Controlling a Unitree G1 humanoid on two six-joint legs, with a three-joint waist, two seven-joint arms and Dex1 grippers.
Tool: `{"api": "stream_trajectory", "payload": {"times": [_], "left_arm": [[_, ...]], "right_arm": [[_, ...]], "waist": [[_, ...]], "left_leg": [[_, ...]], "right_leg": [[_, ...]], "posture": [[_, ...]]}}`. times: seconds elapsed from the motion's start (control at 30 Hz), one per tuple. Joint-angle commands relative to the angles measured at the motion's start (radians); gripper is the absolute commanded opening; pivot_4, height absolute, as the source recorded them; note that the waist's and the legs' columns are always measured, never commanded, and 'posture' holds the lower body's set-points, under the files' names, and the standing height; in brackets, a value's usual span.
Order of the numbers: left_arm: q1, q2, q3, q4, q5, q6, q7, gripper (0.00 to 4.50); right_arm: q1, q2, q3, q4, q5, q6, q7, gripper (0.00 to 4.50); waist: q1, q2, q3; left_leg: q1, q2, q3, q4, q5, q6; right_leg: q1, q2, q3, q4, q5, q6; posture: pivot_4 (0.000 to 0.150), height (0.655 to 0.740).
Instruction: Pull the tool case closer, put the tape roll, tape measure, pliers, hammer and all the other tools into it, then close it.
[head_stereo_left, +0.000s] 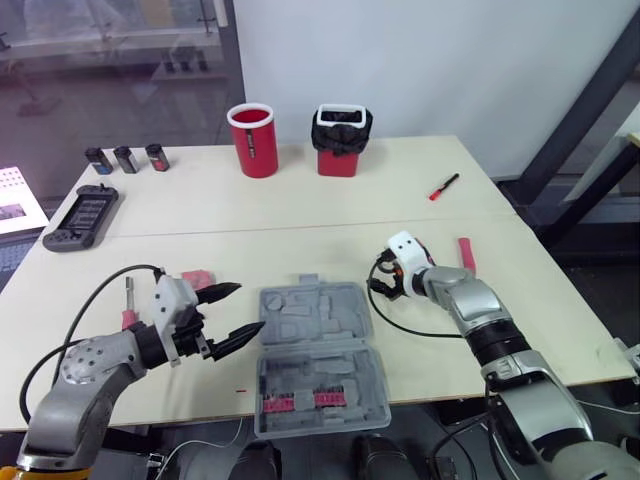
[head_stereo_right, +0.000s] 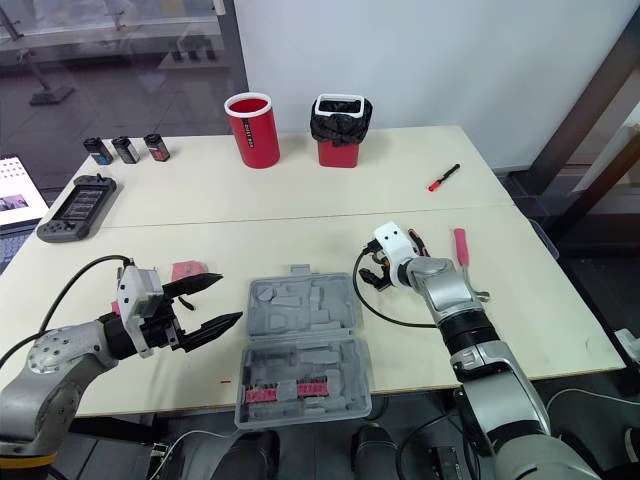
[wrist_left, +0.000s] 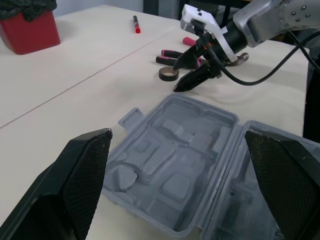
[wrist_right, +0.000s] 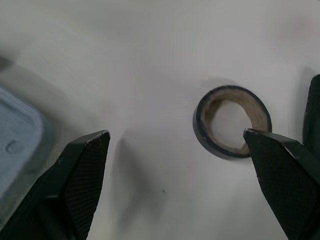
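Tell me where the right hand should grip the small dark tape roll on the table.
Come from above: the dark tape roll lies flat, hollow core upward. The open right hand could pinch its wall, one finger in the core.

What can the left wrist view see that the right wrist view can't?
Left wrist view, not the right one: the red bin, the red marker, the pliers handles and most of the open tool case. Right wrist view, not the left one: a look straight down into the tape roll, with table showing through its hole. Both: the tape roll, some of the case, the table and the open right pincer.
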Motion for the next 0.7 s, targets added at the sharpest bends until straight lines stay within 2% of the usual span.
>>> {"api": "stream_trajectory", "payload": {"times": [0.03,0.3,0.4,0.63,0.67,0.7], "left_arm": [[-0.007,0.009,-0.001,-0.029,-0.003,-0.016,-0.002,4.44],[-0.018,0.007,-0.009,-0.019,0.01,-0.021,0.01,4.44],[-0.018,0.006,-0.008,-0.017,0.015,-0.022,0.014,4.5],[-0.013,0.004,-0.005,-0.016,0.022,-0.02,0.023,4.5],[-0.012,0.004,-0.006,-0.016,0.022,-0.02,0.024,4.5],[-0.011,0.003,-0.006,-0.017,0.023,-0.02,0.025,4.5]], "right_arm": [[-0.05,0.02,-0.023,0.045,-0.018,-0.053,-0.005,4.5],[-0.103,0.035,-0.025,0.162,-0.054,-0.136,-0.001,4.5],[-0.115,0.04,-0.024,0.204,-0.067,-0.164,-0.002,3.68],[-0.141,0.053,-0.031,0.274,-0.082,-0.226,-0.008,0.28],[-0.144,0.055,-0.031,0.278,-0.084,-0.234,-0.009,0.05],[-0.145,0.056,-0.028,0.277,-0.087,-0.242,-0.006,0.05]], "waist": [[-0.006,0.0,0.0],[-0.02,0.0,0.0],[-0.021,0.0,0.0],[-0.021,0.0,0.0],[-0.021,0.0,0.0],[-0.021,0.0,0.0]], "left_leg": [[0.0,0.0,0.0,0.0,0.0,0.0],[0.0,0.0,-0.001,0.0,0.0,0.0],[0.0,0.0,-0.001,0.0,0.0,0.0],[0.0,0.0,-0.001,0.0,0.0,0.0],[0.0,0.0,-0.001,0.0,0.0,0.0],[0.001,0.001,-0.001,0.0,0.0,0.0]], "right_leg": [[0.0,0.0,0.0,0.001,0.0,0.0],[0.0,0.001,0.0,0.001,0.0,0.0],[0.0,0.001,0.0,0.001,0.0,0.0],[0.0,0.001,0.0,0.001,0.0,0.0],[0.0,0.001,0.0,0.001,0.0,0.0],[0.0,0.001,0.0,0.001,0.0,0.001]], "posture": [[0.15,0.7387],[0.15,0.7387],[0.15,0.7387],[0.15,0.7387],[0.15,0.7387],[0.15,0.7387]]}}
